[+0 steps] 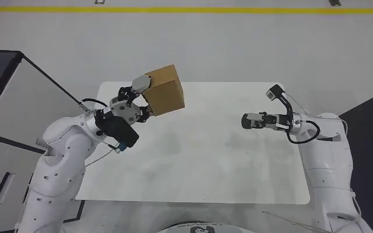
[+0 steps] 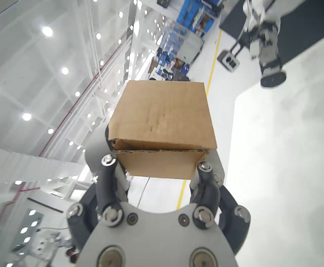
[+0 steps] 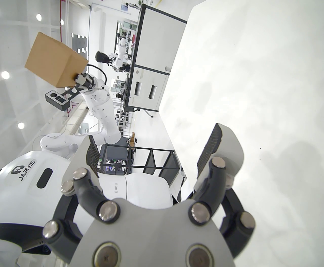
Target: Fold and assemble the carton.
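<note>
A: What is seen closest in, on the work surface?

B: A white table [image 1: 204, 157] with rounded corners is seen; its top is matte and faintly mottled with grey smudges. The right gripper [image 3: 154, 149] is held above the table's right side, clear of the top, with its jaws spread wide and empty, the ribbed pads [image 3: 208, 146] facing each other.

A: And where is the carton found?

B: The carton [image 2: 162, 118] is clamped in the left gripper [image 2: 157, 165], whose fingers [image 2: 206, 174] are closed against two opposite sides at one end of it. It is held up off the table, tilted, over the far left corner as seen from above. It is shown as a closed brown cardboard box; at the gripped end a flap edge is seen with a narrow gap along the seam. The two grippers are set well apart.

A: What is made out beyond the table?

B: Pale grey floor [image 1: 233, 52] is seen all around, crossed by a yellow line [image 1: 186, 10] past the far edge. Off the table's left side a black-framed cabinet [image 3: 152, 75] with pale panels is placed, and an open black rack [image 3: 141, 158] is seen nearer the robot. Farther off, shelving [image 2: 192, 12] with blue bins is visible, and the high white ceiling [image 2: 38, 75] is dotted with round lights [image 2: 46, 30].
</note>
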Action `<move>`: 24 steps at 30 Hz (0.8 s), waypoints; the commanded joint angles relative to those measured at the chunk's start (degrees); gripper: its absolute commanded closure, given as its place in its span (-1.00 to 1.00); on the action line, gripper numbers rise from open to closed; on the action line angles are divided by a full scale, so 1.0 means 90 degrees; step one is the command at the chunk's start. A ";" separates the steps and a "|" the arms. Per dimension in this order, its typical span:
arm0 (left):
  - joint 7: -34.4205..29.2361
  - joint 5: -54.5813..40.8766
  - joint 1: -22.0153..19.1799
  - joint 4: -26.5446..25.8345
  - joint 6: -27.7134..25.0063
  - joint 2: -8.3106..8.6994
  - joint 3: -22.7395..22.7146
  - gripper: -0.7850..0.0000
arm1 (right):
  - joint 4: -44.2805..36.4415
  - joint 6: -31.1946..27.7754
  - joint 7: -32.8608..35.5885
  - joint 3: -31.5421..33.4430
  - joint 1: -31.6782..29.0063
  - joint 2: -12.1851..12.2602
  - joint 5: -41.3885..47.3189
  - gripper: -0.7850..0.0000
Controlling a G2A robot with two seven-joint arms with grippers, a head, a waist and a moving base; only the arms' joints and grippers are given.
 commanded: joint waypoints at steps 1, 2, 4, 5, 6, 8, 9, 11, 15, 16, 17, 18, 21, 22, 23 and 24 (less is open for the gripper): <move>0.0455 -0.0752 -0.0040 0.0080 -0.0226 -0.0003 0.0061 1.00 | 0.0000 0.0000 0.0000 0.0000 0.0000 0.0000 0.0000 -1.00; 0.0599 -0.0874 -0.0056 0.0148 -0.0349 0.0001 0.0083 1.00 | 0.0000 0.0000 0.0000 0.0000 0.0000 0.0000 0.0000 -1.00; 0.0810 -0.1223 -0.0099 0.0273 -0.0638 0.0001 0.0153 1.00 | 0.0000 0.0000 0.0000 0.0000 0.0000 0.0000 0.0000 -1.00; 0.0821 -0.1357 -0.0113 0.0327 -0.0721 -0.0001 0.0184 1.00 | 0.0000 0.0000 0.0000 0.0000 0.0000 0.0000 0.0000 -1.00; 0.0795 -0.1499 -0.0121 0.0382 -0.0848 -0.0002 0.0226 1.00 | 0.0000 0.0000 0.0000 0.0000 0.0000 0.0000 0.0000 -1.00; 0.0710 -0.1672 -0.0167 0.0428 -0.0959 -0.0005 0.0274 1.00 | 0.0000 0.0000 0.0000 0.0000 0.0000 0.0000 0.0000 -1.00; 0.0647 -0.1824 -0.0165 0.0454 -0.1023 -0.0009 0.0309 1.00 | 0.0000 0.0000 0.0000 0.0000 0.0000 0.0000 0.0000 -1.00; 0.0506 -0.2115 -0.0171 0.0450 -0.0999 -0.0025 0.0345 1.00 | 0.0000 0.0000 0.0000 0.0000 0.0000 0.0000 0.0000 -1.00; 0.0482 -0.2119 -0.0183 0.0438 -0.0973 -0.0026 0.0340 1.00 | 0.0000 0.0000 0.0000 0.0000 0.0000 0.0000 0.0000 -1.00; 0.0482 -0.2119 -0.0183 0.0438 -0.0973 -0.0026 0.0340 1.00 | 0.0000 0.0000 0.0000 0.0000 0.0000 0.0000 0.0000 -1.00; 0.0482 -0.2119 -0.0183 0.0438 -0.0973 -0.0026 0.0340 1.00 | 0.0000 0.0000 0.0000 0.0000 0.0000 0.0000 0.0000 -1.00; 0.0482 -0.2119 -0.0183 0.0438 -0.0973 -0.0026 0.0340 1.00 | 0.0000 0.0000 0.0000 0.0000 0.0000 0.0000 0.0000 -1.00; 0.0218 -0.2518 -0.0115 0.0456 -0.0903 -0.0045 0.0355 1.00 | 0.0000 0.0000 0.0000 0.0000 0.0000 0.0000 0.0000 -1.00; 0.0022 -0.2712 -0.0091 0.0448 -0.0846 -0.0055 0.0351 1.00 | 0.0000 0.0000 0.0000 0.0000 0.0000 0.0000 0.0000 -1.00; -0.0211 -0.2994 -0.0052 0.0475 -0.0809 -0.0067 0.0357 1.00 | 0.0000 0.0000 0.0000 0.0000 0.0000 0.0000 0.0000 -1.00; -0.0467 -0.3269 -0.0037 0.0457 -0.0764 -0.0078 0.0355 1.00 | 0.0000 0.0000 0.0000 0.0000 0.0000 0.0000 0.0000 -1.00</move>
